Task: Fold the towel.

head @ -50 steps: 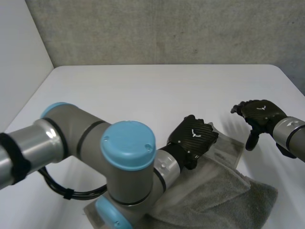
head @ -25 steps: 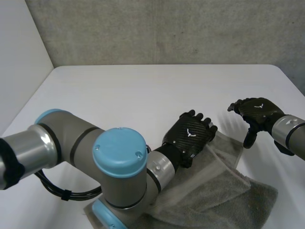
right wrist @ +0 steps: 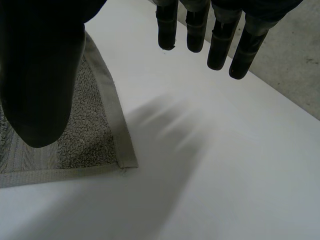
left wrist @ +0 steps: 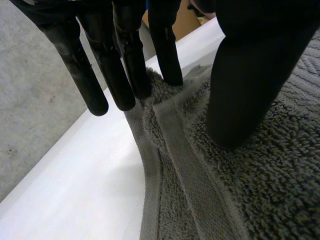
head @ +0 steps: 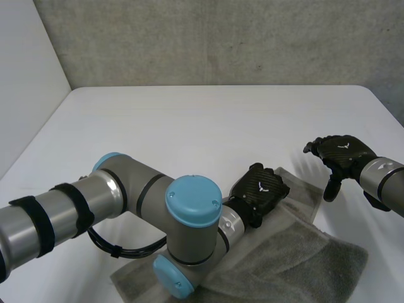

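Towel: the grey terry towel lies rumpled at the desk's near edge, toward its right corner. Its far corner is spread flat, and a thicker bunch is heaped nearer the right edge.
Left hand: the left hand is on the towel's far edge, at the end of the left arm, which reaches across the near part of the desk.
Left fingers: the fingers are straight and spread. Some tips touch the hemmed edge and the others hang over bare desk just beside it. The thumb is planted on the pile. A low ridge of hem stands between them, not pinched.
Right hand: the right hand hovers near the desk's right edge, just beside the towel's far right corner. Its fingers are straight over bare desk, its thumb is above the corner, and it holds nothing.
Step in hand: probably taking hold of the far edge, before any fold is carried over. No neat fold is made yet.
Next move: likely only the left hand needs to close on the hem, on its ridge, and then lift, while the right stays open beside the towel. An uneven grip could drag the bunched part along.
Desk: the desk is white, smooth and matt, with little to hold the cloth in place.
Room: a rough grey concrete wall runs behind the desk's far edge, and a plain pale wall stands along its left edge.
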